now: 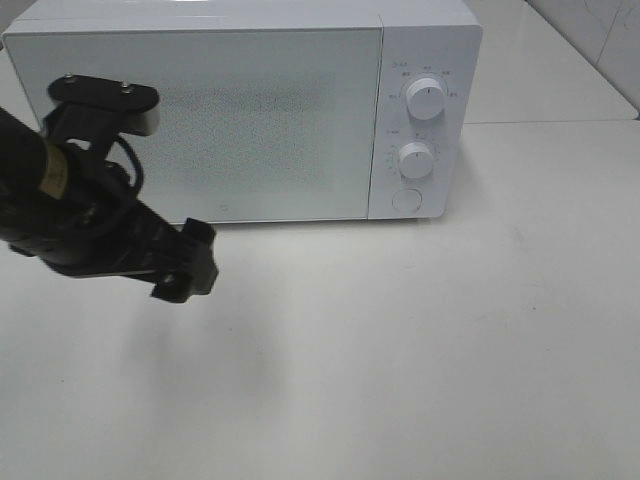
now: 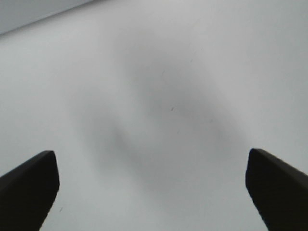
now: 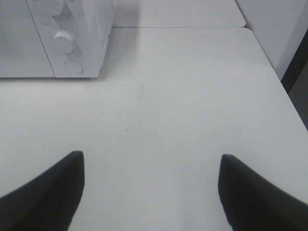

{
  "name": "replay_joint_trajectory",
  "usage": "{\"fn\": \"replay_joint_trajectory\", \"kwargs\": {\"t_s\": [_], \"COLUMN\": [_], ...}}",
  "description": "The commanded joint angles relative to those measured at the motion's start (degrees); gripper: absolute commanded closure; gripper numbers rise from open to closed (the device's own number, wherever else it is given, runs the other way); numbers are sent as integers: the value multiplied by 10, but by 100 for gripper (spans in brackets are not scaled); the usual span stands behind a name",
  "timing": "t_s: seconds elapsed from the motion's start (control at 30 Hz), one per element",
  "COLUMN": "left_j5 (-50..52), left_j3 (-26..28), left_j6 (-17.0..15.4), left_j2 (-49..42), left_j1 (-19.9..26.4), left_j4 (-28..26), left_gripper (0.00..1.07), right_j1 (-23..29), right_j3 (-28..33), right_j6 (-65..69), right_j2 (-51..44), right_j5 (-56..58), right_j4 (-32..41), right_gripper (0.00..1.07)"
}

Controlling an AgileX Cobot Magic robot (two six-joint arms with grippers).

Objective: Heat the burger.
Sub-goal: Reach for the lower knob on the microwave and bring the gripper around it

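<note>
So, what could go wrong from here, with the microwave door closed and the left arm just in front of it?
1. The left fingers hang open and empty close to the closed microwave door; a careless swing could strike it.
2. No burger shows in any view, so I cannot confirm it is inside; the oven might run empty.
3. The upper knob and lower knob sit close together; the wrong one could get turned.

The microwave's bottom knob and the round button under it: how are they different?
The bottom knob sticks out from the panel, while the round button lies flat. The bottom knob has tiny marks printed around it, and the round button has none. Both are white and round, and both sit on the control panel of the microwave.
</note>
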State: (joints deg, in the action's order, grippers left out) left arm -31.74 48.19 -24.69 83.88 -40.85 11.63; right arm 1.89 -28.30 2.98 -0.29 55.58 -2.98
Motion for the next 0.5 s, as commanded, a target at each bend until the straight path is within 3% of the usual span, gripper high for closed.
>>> {"fn": "replay_joint_trajectory", "kwargs": {"t_s": [0.03, 0.2, 0.27, 0.3, 0.37, 0.4, 0.43, 0.47, 0.5], "left_j5": [-105, -203, -231, -231, -254, -254, -270, -270, -279], "left_j3": [0, 0, 0, 0, 1, 1, 1, 1, 1], "left_j6": [-2, 1, 25, 25, 66, 66, 99, 99, 116], "left_j2": [-42, -101, -134, -134, -163, -163, -182, -182, -191], "left_j1": [-1, 50, 124, 124, 217, 217, 282, 282, 312], "left_j4": [1, -17, -22, -22, -44, -44, -65, -65, -77], "left_gripper": [8, 8, 8, 8, 8, 8, 8, 8, 8], "right_j1": [-3, -3, -3, -3, -3, -3, -3, -3, -3], "right_j3": [1, 1, 1, 1, 1, 1, 1, 1, 1], "right_j6": [-4, -3, -3, -3, -3, -3, -3, -3, -5], "right_j2": [-14, -14, -14, -14, -14, -14, -14, -14, -14], "right_j5": [-5, -5, -5, -5, -5, -5, -5, -5, -5], "right_j4": [2, 2, 2, 2, 2, 2, 2, 2, 2], "right_gripper": [33, 33, 33, 33, 33, 33, 33, 33, 33]}}
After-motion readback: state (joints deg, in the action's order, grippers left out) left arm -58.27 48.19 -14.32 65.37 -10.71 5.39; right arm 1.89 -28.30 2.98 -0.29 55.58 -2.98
